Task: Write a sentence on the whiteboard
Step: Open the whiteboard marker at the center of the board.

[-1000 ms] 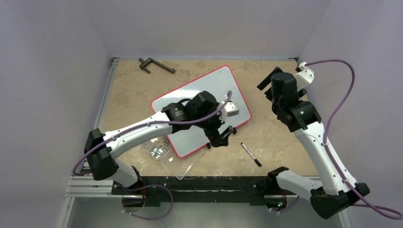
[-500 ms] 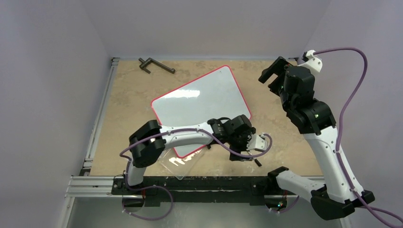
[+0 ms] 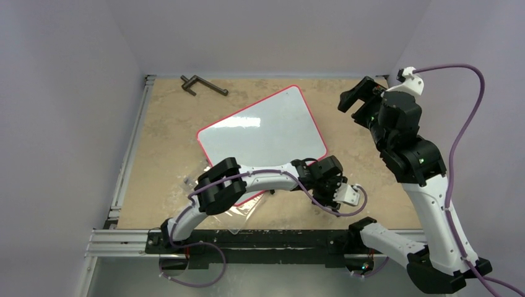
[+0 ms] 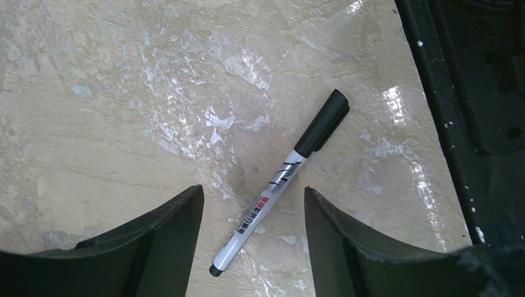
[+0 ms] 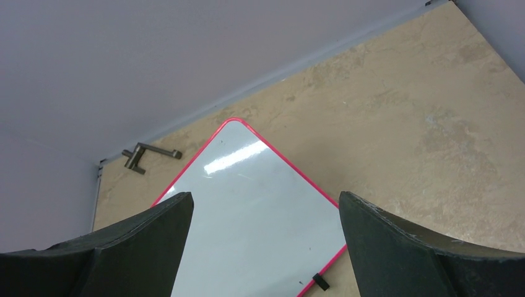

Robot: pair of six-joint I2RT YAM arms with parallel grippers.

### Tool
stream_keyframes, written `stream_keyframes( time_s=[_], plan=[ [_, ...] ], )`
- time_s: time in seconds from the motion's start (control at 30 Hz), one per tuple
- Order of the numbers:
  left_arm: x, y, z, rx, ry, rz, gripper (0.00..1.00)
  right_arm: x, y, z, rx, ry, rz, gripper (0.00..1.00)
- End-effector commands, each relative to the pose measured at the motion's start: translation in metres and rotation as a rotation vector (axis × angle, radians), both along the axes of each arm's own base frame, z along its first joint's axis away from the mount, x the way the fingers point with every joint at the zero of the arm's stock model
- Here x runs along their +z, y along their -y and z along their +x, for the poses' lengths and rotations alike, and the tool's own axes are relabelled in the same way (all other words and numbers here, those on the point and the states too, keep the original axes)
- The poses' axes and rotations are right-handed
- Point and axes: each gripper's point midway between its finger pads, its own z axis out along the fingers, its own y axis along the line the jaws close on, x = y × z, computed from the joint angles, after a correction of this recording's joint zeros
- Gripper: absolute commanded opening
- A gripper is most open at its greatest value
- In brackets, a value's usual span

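Note:
The whiteboard, white with a red rim, lies tilted mid-table; the right wrist view shows the whiteboard plain white, and no sentence shows on it. A black-capped marker lies flat on the table in the left wrist view. My left gripper is open low over it, one finger on each side of the barrel, neither touching. From above, the left gripper hides the marker, right of the board's near corner. My right gripper hangs open and empty high at the back right, with the right gripper facing the board.
A clear plastic box lies by the board's near-left edge, partly under the left arm. A dark metal crank rests at the back left. The black frame rail runs just in front of the marker. Purple walls enclose the table.
My left arm swung off the board to the near right and came down over the marker, its jaws narrowing. My right arm pulled up.

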Motion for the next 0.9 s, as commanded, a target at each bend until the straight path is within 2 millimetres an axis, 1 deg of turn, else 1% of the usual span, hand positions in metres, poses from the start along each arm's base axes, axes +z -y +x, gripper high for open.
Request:
stream_keyframes(
  time_s=[0.0, 0.03, 0.07, 0.3, 0.33, 0.37, 0.4, 0.5, 0.53, 0.57, 0.6, 0.7, 0.77, 0.87],
  plan=[
    [0.006, 0.014, 0.004, -0.05, 0.044, -0.01, 0.55, 0.01, -0.005, -0.002, 0.045, 0.037, -0.005, 0.89],
    [0.0, 0.013, 0.004, -0.054, 0.04, 0.009, 0.51, 0.009, -0.005, -0.002, 0.048, 0.034, -0.008, 0.89],
    [-0.003, 0.012, 0.004, -0.054, 0.039, 0.022, 0.49, 0.008, -0.005, -0.002, 0.049, 0.032, -0.01, 0.89],
    [-0.029, -0.002, -0.001, -0.057, 0.012, 0.09, 0.48, 0.005, -0.008, -0.001, 0.062, 0.028, -0.011, 0.89],
    [-0.03, -0.003, -0.001, -0.056, 0.01, 0.094, 0.44, 0.005, -0.009, -0.001, 0.065, 0.027, -0.01, 0.89],
    [-0.032, -0.004, -0.003, -0.058, 0.003, 0.1, 0.39, 0.003, -0.009, -0.001, 0.069, 0.024, -0.01, 0.89],
    [-0.034, -0.006, -0.004, -0.061, -0.004, 0.108, 0.32, 0.002, -0.01, 0.0, 0.072, 0.023, -0.009, 0.89],
    [-0.04, -0.011, -0.009, -0.068, -0.032, 0.145, 0.04, 0.0, -0.012, 0.001, 0.079, 0.021, -0.007, 0.89],
    [-0.04, -0.013, -0.01, -0.066, -0.039, 0.152, 0.0, 0.0, -0.013, 0.001, 0.083, 0.022, -0.008, 0.89],
    [-0.041, -0.015, -0.011, -0.061, -0.046, 0.158, 0.0, 0.001, -0.013, 0.001, 0.084, 0.024, -0.01, 0.89],
    [-0.036, -0.016, -0.011, -0.055, -0.046, 0.142, 0.0, 0.002, -0.013, 0.001, 0.087, 0.031, -0.011, 0.9],
    [-0.009, -0.014, -0.01, -0.025, -0.051, 0.048, 0.0, 0.01, -0.013, 0.001, 0.098, 0.054, -0.025, 0.9],
    [0.016, -0.012, -0.005, 0.031, -0.086, -0.028, 0.0, 0.019, -0.013, 0.0, 0.106, 0.08, -0.031, 0.9],
    [0.059, -0.012, 0.001, 0.117, -0.144, -0.133, 0.0, 0.04, -0.015, -0.002, 0.125, 0.135, -0.029, 0.9]
  ],
)
